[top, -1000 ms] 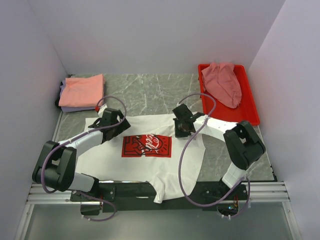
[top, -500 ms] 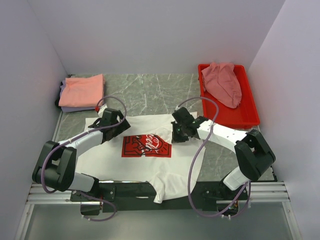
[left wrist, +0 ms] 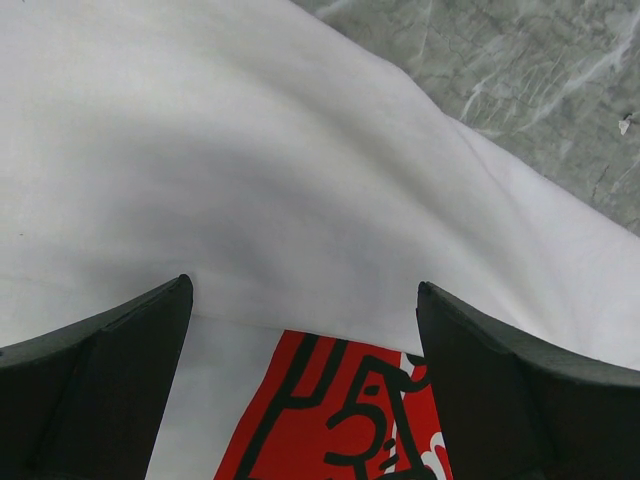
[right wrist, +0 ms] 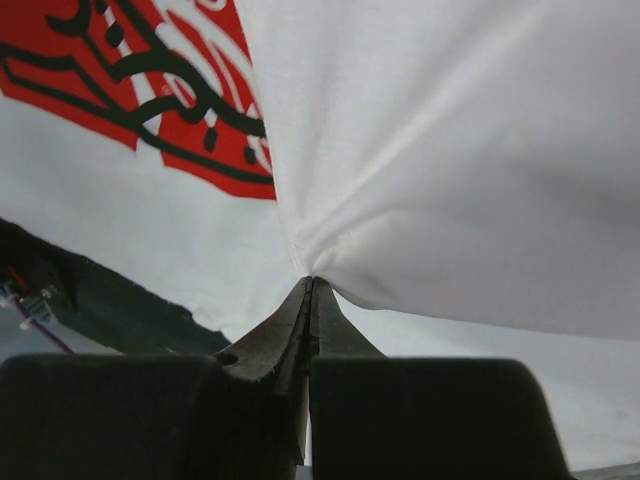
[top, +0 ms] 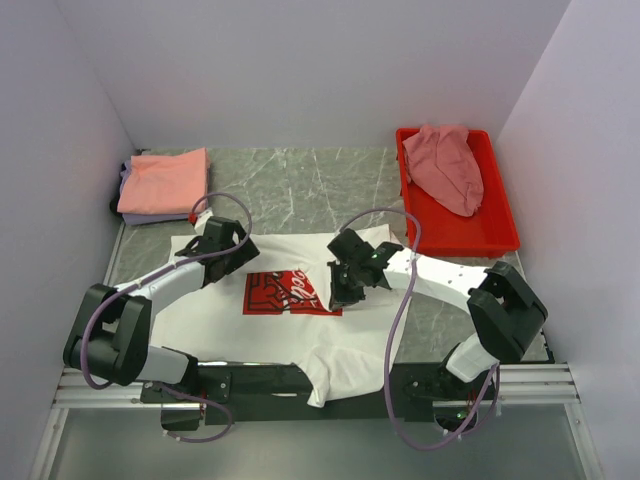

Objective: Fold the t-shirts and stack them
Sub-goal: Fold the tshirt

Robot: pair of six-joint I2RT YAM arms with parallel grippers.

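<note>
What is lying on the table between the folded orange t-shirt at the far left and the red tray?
Nothing. In the top view, only bare grey marble tabletop separates the folded orange t-shirt from the red tray.

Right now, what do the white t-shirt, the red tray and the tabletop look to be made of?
White t-shirt: soft matte cloth, likely cotton; it puckers where the right fingers pinch it. Red tray: smooth, rigid, probably moulded plastic, with a raised rim. Tabletop: grey veined, stone-look; real marble or a printed surface, I cannot tell.
</note>
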